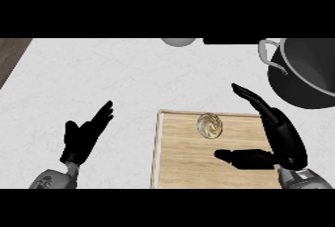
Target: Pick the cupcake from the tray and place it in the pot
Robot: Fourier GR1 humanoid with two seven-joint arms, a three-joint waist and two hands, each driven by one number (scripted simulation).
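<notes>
A cupcake [210, 125] with swirled pale frosting sits near the far edge of a wooden tray [189, 164]. A dark grey pot [307, 75] with a light metal handle stands at the far right, partly cut off by the view's edge. My right hand [278, 137] is open over the tray's right side, fingers stretched toward the far side and thumb pointing left, just right of the cupcake and not touching it. My left hand [85, 135] rests open on the left, fingers up, away from the tray.
A grey rounded object [179, 41] shows at the counter's far edge. A wooden strip [9, 57] borders the white counter [98, 75] at the far left.
</notes>
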